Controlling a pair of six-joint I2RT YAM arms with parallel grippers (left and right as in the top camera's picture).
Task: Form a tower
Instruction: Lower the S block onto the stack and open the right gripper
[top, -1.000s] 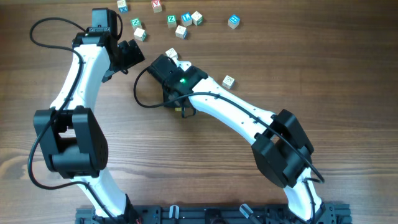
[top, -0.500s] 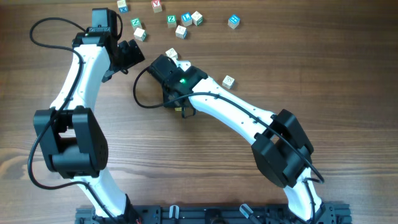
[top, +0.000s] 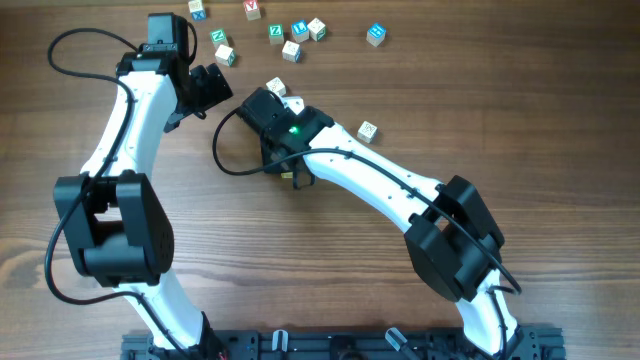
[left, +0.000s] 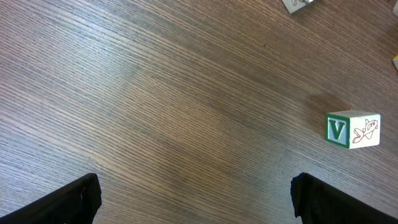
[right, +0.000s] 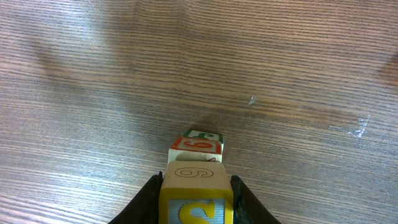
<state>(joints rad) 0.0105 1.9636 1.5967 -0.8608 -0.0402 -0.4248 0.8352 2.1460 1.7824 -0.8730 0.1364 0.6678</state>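
We see a brown wooden table (top: 560, 130) with long, thin lines in the wood. It fills every view. Soft light leaves faint shadows on it.

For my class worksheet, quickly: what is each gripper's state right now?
Left gripper: open, holding nothing.
Right gripper: closed on the tower.

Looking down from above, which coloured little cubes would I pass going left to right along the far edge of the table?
Leftmost blue cube → first green cube → red cube → second green cube → middle blue cube → rightmost blue cube.
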